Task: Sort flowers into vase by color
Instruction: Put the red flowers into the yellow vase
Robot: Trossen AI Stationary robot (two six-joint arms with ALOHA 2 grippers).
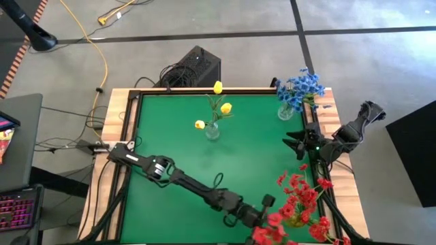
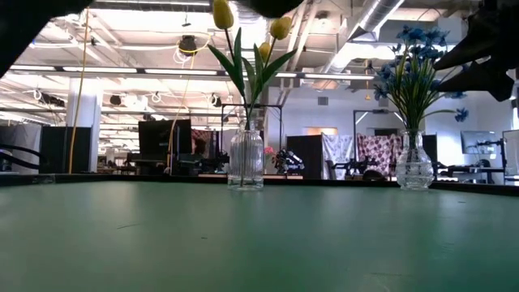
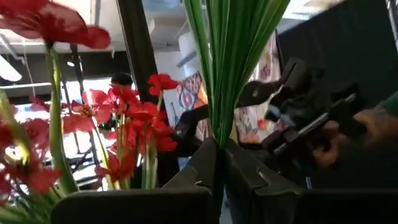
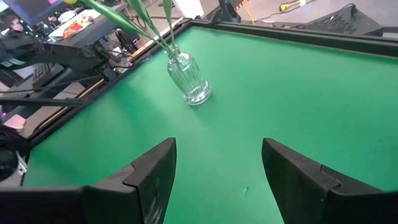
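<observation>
Three clear glass vases stand on the green table. One holds yellow flowers (image 1: 216, 109) at the far middle, one holds blue flowers (image 1: 300, 88) at the far right corner, and one holds red flowers (image 1: 300, 201) at the near right. My left gripper (image 1: 266, 204) reaches beside the red bunch (image 3: 130, 118) and is shut on a flower sprig (image 3: 233, 56) with green stems; its blooms lie outside the left wrist view. My right gripper (image 4: 217, 162) hangs open over the table's right side, touching nothing. My left gripper pinches the sprig's bundle of green stems (image 3: 219, 134) between its two fingers, at their free ends. The stems rise upright out of the fingers and fan out above them. The part below the fingers is hidden by the gripper itself.
The yellow flowers' vase (image 4: 188, 79) stands on open green surface ahead of my right gripper. A raised dark frame (image 1: 136, 122) edges the table. A black box (image 1: 197, 67) and cables lie beyond the far edge.
</observation>
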